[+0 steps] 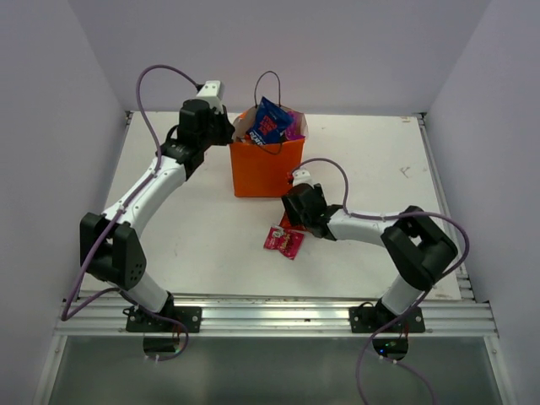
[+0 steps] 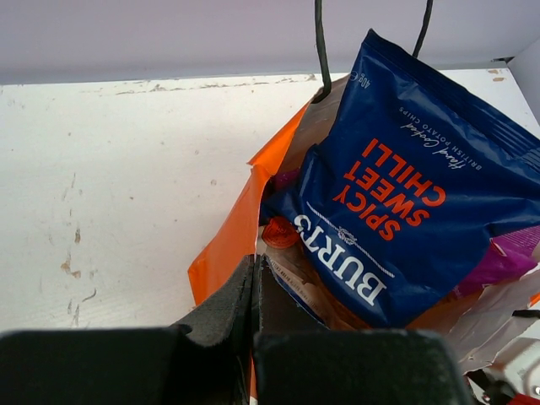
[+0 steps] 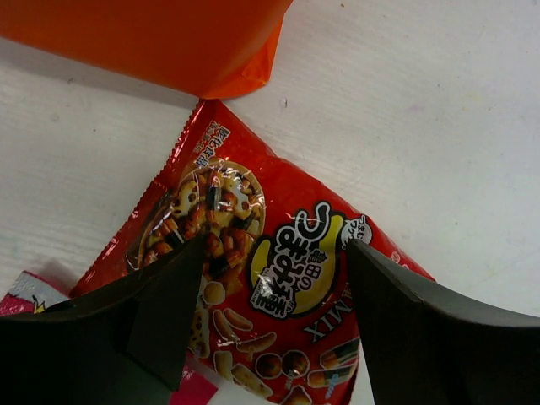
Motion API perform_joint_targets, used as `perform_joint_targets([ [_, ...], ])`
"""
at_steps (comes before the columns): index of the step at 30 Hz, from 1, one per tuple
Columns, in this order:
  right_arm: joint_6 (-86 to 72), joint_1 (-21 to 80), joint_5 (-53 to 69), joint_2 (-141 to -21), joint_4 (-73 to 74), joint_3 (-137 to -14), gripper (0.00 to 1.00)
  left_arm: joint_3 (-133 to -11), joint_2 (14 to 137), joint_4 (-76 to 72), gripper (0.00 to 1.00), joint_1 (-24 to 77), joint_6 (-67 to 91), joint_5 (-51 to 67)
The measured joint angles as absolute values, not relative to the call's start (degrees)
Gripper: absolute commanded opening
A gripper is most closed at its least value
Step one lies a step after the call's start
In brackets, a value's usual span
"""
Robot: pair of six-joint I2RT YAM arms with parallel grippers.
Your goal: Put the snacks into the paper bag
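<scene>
Two arms: the left one is well above the table, reaching to the bag, the right one is low over the table (image 1: pixel 194 228), bent in near the middle.
Left gripper (image 1: pixel 226 129) (image 2: pixel 255 272): it is at the left rim of the bag; the jaws are pressed together, and a strip of the orange paper shows between them, so they seem to pinch the rim.
Bag (image 1: pixel 266 169) (image 2: pixel 226 246): orange paper, standing upright at the far middle of the table, mouth open, inside pale brown.
Handles (image 1: pixel 268 81) (image 2: pixel 321 51): thin black loops, one standing up above the mouth, the other hanging down over the front.
Blue packet (image 1: pixel 268 122) (image 2: pixel 405 194): it is in the bag, tilted, its top part above the rim; the print reads "BURTS" and "SPICY SWEET CHILLI", upside down in the left wrist view.
Purple packet (image 1: pixel 293 128) (image 2: pixel 506 263): in the bag, to the right of the blue one and partly under it.
Deeper in the bag: a brownish packet (image 2: pixel 314 297) and a bit of orange-red (image 2: pixel 278 233); what they are I cannot tell.
Pink packet (image 1: pixel 283 242) (image 3: pixel 18 297): flat on the table in front of the bag, beside the red packet.
Red packet (image 1: pixel 286 224) (image 3: pixel 278 253): red with yellow, flat on the table, one corner just beside the bottom corner of the bag.
Right gripper (image 1: pixel 297 221) (image 3: pixel 277 308): it is directly over the red packet; the jaws are spread wide, one on each side of the packet, not closed on it.
</scene>
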State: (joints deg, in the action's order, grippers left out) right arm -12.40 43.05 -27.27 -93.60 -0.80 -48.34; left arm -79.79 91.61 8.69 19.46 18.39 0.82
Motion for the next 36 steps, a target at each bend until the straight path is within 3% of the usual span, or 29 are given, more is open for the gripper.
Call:
perform_joint_targets([
  [4, -13.37, 42.96, -27.68, -97.08, -2.90, -49.45, 0.72, -79.79, 91.29, 9.10, 0.00, 19.46, 18.20, 0.82],
  [8, -14.63, 42.96, -27.90, -98.67, -3.14, -50.54, 0.42, -79.79, 91.02, 9.69, 0.00, 19.46, 17.78, 0.82],
  [11, -15.62, 42.98, -27.62, -99.33, -3.03, -51.00, 0.33, -79.79, 90.96, 9.91, 0.00, 19.46, 17.76, 0.82],
  [14, -16.21, 42.92, -27.42, -99.42, -2.87, -51.03, 0.31, -79.79, 90.94, 9.91, 0.00, 19.46, 17.76, 0.80],
  [18, -17.41, 42.65, -26.92, -98.89, -3.01, -50.33, 0.67, -79.79, 90.94, 9.93, 0.00, 19.46, 17.76, 0.80],
  [22, -17.39, 42.63, -24.47, -94.76, -0.30, -47.62, 0.84, -79.79, 90.94, 9.93, 0.00, 19.46, 17.76, 0.82],
  [29, -17.10, 42.70, -22.15, -86.52, 8.54, -45.76, 0.88, -79.79, 90.96, 9.91, 0.00, 19.46, 17.82, 0.82],
  [36, -18.11, 42.68, -17.85, -91.79, 12.95, -48.88, 0.88, -79.79, 90.96, 9.91, 0.00, 19.46, 17.80, 0.82],
])
